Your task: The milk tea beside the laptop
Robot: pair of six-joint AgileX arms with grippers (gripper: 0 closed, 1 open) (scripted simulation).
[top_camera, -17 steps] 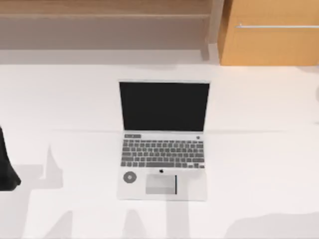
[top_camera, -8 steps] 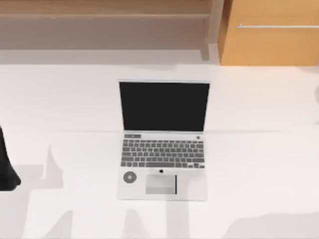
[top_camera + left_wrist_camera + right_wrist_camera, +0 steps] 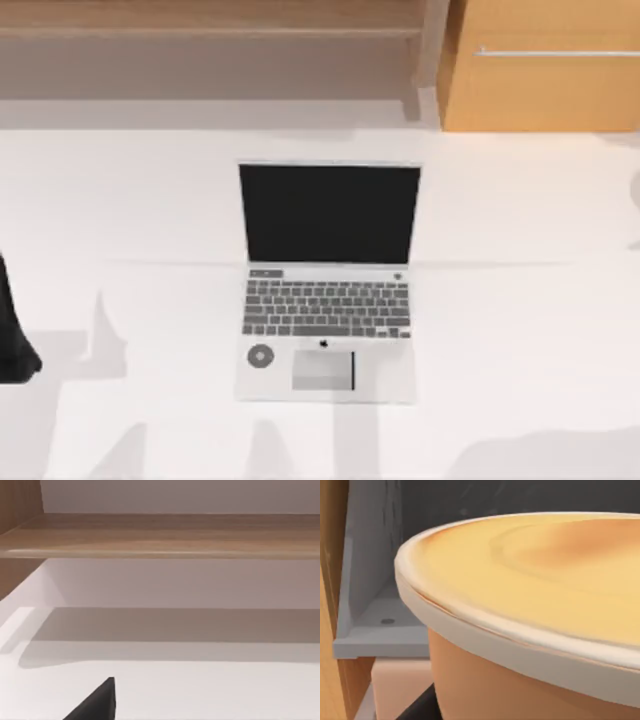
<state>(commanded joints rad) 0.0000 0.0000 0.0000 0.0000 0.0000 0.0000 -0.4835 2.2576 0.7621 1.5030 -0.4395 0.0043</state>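
While the silver-grey, black-screened laptop (image 3: 328, 282) waits alone, the right gripper looms against the pale-rimmed, orange-topped milk tea (image 3: 540, 610), probably reaching; grip indiscernible; next, clamp and carry beside the laptop.

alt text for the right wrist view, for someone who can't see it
A cup of milk tea seen very close: pale rim, yellow-orange creamy top with a darker orange smear. Behind it are a grey shelf bracket and a wooden panel.

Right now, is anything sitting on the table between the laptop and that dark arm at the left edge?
No. In the top view, the table between the laptop and the left arm is bare white surface, crossed only by grey shadows.
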